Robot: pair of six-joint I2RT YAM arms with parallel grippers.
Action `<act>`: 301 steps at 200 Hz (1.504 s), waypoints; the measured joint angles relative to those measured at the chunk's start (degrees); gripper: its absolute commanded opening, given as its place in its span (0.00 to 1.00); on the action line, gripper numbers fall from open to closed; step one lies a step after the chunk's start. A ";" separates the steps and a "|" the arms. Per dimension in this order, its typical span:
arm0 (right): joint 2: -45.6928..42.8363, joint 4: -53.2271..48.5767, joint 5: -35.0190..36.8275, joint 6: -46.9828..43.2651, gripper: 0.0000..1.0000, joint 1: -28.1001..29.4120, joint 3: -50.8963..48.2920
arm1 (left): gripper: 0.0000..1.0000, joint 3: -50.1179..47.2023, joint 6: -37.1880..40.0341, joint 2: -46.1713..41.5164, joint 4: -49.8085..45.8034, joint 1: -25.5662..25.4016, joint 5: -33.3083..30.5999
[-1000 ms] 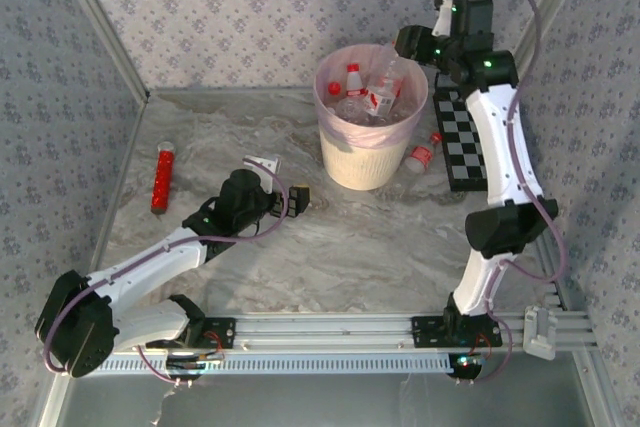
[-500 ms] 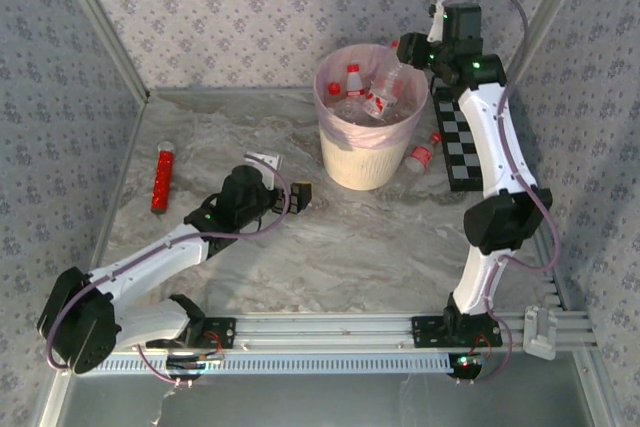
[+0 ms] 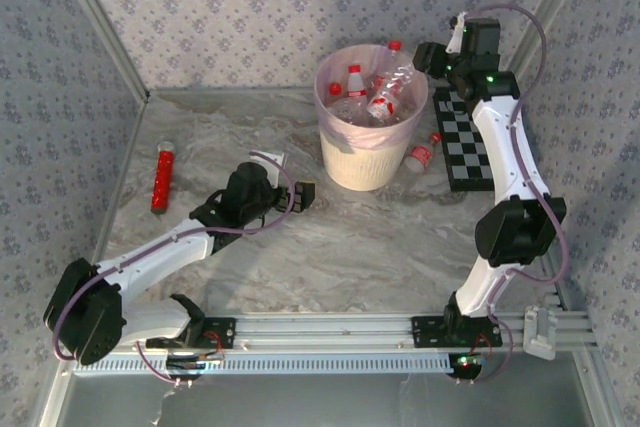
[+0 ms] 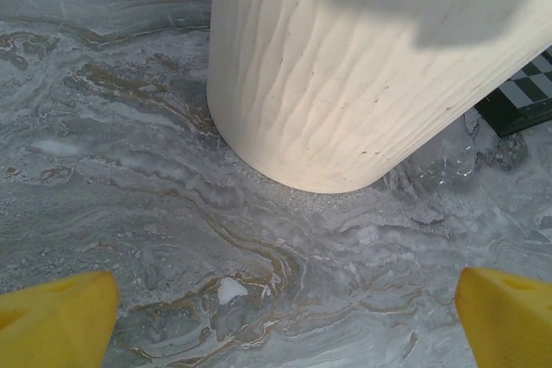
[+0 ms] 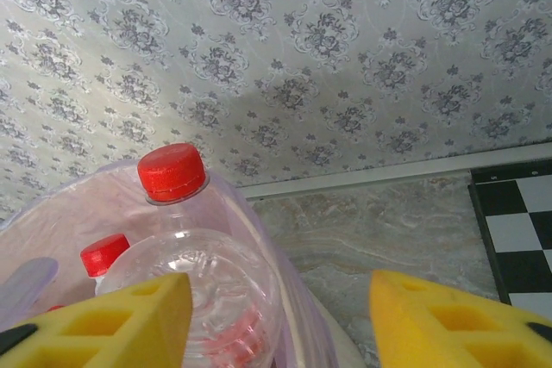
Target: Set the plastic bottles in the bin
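Far left: a long red tube with a white end (image 3: 161, 179) is lying on the grey marbled table (image 3: 390, 237), left of centre in the overhead frame, well apart from everything else.
Left pincer: the left gripper (image 3: 284, 179) is hanging low over the table, left of the frame's middle. Its jaws are standing wide and gripping nothing. In its own wrist view the yellow fingertips (image 4: 56, 321) are sitting in the two bottom corners with bare marble between them.
Bin: the round cream-white bucket (image 3: 368, 152) with a pale pink liner over its rim is standing upright at upper centre.
Inside it: clear plastic bottles (image 3: 372, 95) with red caps are piling up to the rim.
Tallest one: a red-capped bottle (image 5: 197, 269) is poking above the liner at the bucket's right rim, lower left of the right wrist frame.
On the table: a stray clear bottle (image 3: 420, 158) is lying just beside the bucket's lower right, between it and the board.
Right pincer: the right gripper (image 3: 432, 55) is hovering at upper right, just beside the bucket's rim. Its yellow fingers are standing partly apart and clamping nothing. Whether the left finger is touching the poking bottle, I cannot tell.
Far right: a flat black-and-white chequered board (image 3: 468, 147) is lying on the table.
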 measured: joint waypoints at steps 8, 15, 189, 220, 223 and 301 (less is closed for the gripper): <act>0.09 -0.66 -0.07 0.02 0.70 -0.11 0.50 | 1.00 0.00 0.00 0.00 -0.02 0.00 0.00; 0.11 -1.49 -0.09 0.09 0.74 -0.26 1.01 | 1.00 0.00 0.00 0.00 -0.04 0.00 -0.02; -18.29 2.45 -1.62 11.61 0.59 -6.78 -45.66 | 1.00 0.00 0.04 1.16 1.01 0.00 0.00; -11.72 8.76 -4.44 14.93 0.67 -5.16 -49.05 | 1.00 -0.02 0.04 0.98 0.98 0.00 -0.02; -10.91 9.27 -4.61 15.37 0.69 -5.16 -49.07 | 1.00 -0.02 0.04 0.85 0.94 0.00 0.00; 0.79 19.87 -6.95 19.17 0.74 -5.14 -48.65 | 1.00 -1.27 0.04 -3.91 0.11 0.26 -0.46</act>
